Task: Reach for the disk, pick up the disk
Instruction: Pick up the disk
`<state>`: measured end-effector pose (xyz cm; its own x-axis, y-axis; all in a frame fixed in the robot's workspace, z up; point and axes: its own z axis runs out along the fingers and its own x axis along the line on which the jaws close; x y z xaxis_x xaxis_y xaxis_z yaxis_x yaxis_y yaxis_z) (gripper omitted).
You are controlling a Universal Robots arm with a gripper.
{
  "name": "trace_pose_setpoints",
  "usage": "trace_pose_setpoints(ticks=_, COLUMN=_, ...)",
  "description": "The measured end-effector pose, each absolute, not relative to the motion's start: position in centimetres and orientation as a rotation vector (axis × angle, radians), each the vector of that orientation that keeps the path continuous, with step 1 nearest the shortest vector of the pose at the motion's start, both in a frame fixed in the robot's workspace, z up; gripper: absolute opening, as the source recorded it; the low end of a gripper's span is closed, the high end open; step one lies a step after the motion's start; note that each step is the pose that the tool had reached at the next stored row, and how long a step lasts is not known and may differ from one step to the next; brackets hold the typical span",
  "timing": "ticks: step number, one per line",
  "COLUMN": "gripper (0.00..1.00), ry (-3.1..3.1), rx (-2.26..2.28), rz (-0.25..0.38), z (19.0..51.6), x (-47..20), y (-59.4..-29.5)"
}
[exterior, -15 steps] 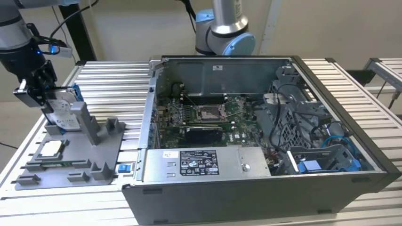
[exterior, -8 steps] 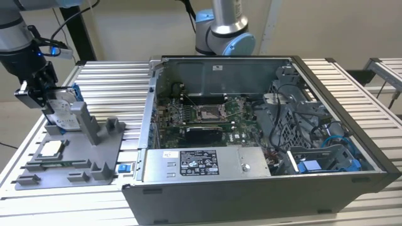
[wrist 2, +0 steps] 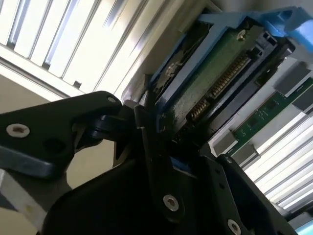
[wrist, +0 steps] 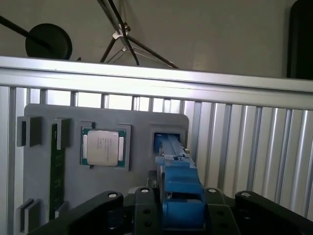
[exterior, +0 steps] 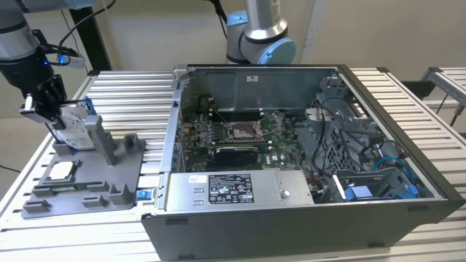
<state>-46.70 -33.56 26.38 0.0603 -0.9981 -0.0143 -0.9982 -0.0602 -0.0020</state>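
- Claw [exterior: 58, 117] was clamped on the disk [exterior: 73, 132], which stood upright at the grey fixture [exterior: 109, 180].
- Pick-up step; I judged a lift needed a straight pull clear.

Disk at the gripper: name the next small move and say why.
Probably a short straight lift: the fingers look closed on the disk at its blue-railed edge, and it stands upright in the grey fixture beside a post, so sideways motion might snag.

exterior view: high, oblique, over whole surface [exterior: 131, 87] | first wrist view: close, down past hand [wrist: 182, 205] onto tray [wrist: 137, 117] | second wrist view: closest, along disk [wrist 2: 210, 83] | all 3 share disk
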Motion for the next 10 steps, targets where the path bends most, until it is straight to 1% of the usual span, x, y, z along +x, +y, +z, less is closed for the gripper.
trace_pose_setpoints(ticks=10, gripper=0.0, ry=2.146, rx=-2.279, rz=0.014, z=26.52, x=-46.7, y=-33.56)
